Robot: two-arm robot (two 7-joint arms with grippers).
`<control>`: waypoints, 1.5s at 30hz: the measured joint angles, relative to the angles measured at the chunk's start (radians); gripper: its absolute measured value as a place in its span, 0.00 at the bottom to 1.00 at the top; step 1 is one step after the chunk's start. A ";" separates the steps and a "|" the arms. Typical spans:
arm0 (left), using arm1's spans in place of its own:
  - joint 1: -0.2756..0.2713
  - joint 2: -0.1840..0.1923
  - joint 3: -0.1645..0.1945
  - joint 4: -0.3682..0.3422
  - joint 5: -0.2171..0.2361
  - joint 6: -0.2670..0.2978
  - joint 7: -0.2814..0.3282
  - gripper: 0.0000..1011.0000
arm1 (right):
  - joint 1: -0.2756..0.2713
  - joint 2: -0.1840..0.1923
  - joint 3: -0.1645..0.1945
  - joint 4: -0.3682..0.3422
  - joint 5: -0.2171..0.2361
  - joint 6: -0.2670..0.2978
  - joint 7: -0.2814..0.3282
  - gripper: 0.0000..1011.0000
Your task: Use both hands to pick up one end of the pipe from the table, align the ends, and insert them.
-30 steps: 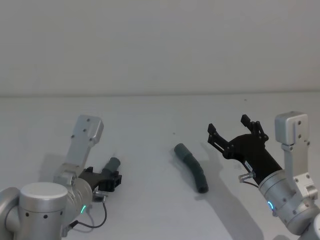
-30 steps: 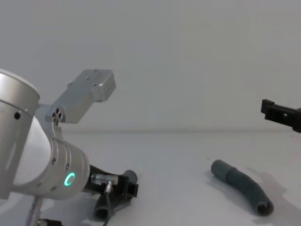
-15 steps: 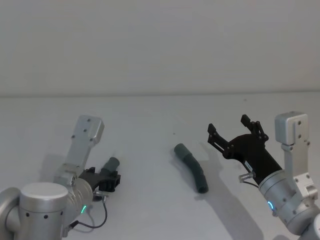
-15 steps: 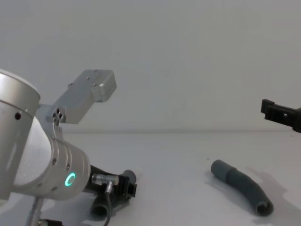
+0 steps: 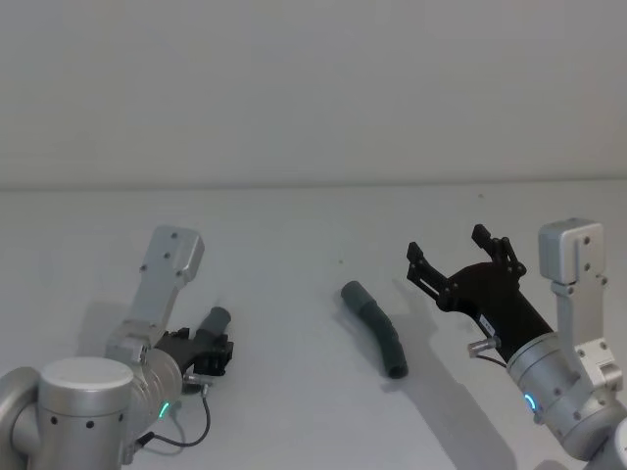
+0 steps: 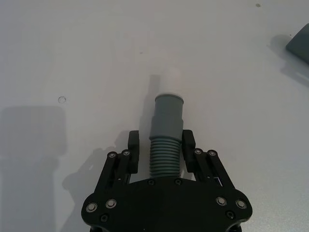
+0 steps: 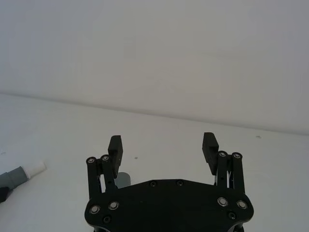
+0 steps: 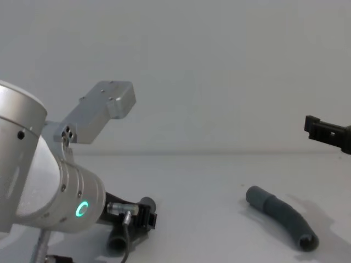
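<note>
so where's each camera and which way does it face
Head: high, looking down at the table; left pincer is closing around the short pipe piece, right pincer open.
Left wrist: behind its pincer, looking along the short piece.
Right wrist: behind its pincer, facing across the table.
Chest: low, facing across the table; left arm large.
Head and chest share the long pipe piece.

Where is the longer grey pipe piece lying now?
In the head view, the longer pipe piece lies flat on the table, right of centre, near the open right gripper, which is apart from it.
</note>
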 joint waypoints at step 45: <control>0.000 0.000 0.000 0.000 0.000 0.001 0.000 0.32 | 0.000 0.000 0.000 0.000 0.000 0.000 0.000 0.99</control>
